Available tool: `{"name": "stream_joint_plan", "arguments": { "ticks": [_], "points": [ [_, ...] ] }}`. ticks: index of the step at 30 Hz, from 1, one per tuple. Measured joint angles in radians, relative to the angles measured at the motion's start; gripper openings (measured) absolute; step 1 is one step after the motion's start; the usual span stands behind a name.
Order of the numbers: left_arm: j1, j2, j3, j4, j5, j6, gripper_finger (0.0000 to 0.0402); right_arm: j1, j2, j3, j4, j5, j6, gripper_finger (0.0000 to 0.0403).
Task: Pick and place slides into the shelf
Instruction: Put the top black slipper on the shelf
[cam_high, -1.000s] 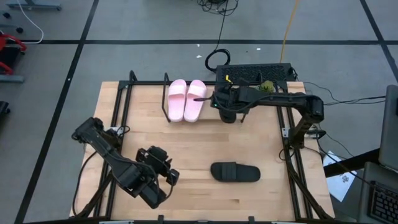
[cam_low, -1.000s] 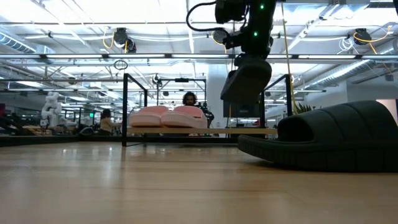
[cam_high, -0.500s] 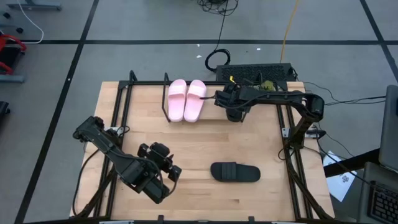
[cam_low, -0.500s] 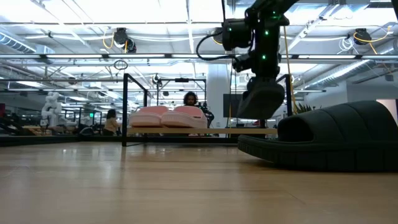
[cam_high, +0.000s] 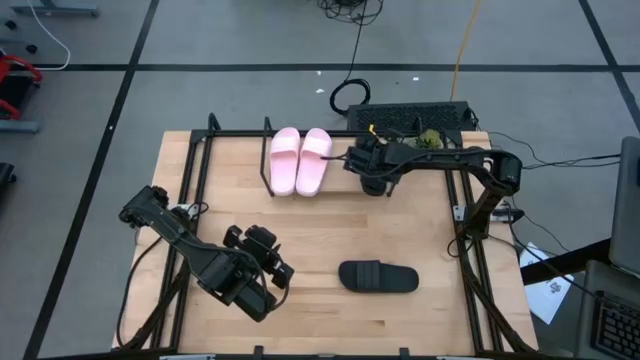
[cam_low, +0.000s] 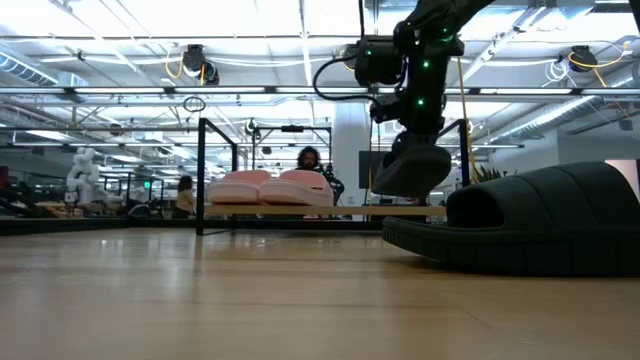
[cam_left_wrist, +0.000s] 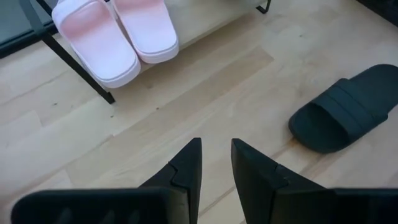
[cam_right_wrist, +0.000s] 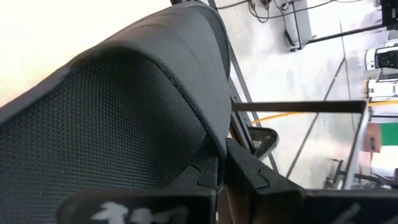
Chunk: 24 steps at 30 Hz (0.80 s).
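**Black slide hangs over the shelf**

While the left claw (cam_high: 272, 283) idles near the front, fingers slightly apart, a black slide (cam_high: 378, 277) lies crosswise to its right. Farther back, the right claw (cam_high: 372, 178) grips another black slide (cam_low: 412, 166) above the shelf (cam_high: 240, 134), right of the pink pair (cam_high: 300, 160).

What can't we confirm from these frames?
- Whether the black slide held by the right gripper touches the shelf: the arm covers it in the high view.
- Lying black slide: cut off by the low view's right edge.
- People in the background, low view: too small.
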Motion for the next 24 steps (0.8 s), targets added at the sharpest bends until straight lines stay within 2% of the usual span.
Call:
{"name": "stream_joint_plan", "arguments": {
  "ticks": [19, 24],
  "points": [
    [0.0, 0.0, 0.0, 0.0, -0.011, 0.0, 0.0086, -0.034, 0.0, 0.0, -0.01, -0.002, -0.067, 0.0002],
    [0.0, 0.0, 0.0, 0.0, -0.031, 0.0, 0.0086, -0.034, 0.033, 0.001, -0.006, 0.001, -0.08, 0.0002]
  ]
}}
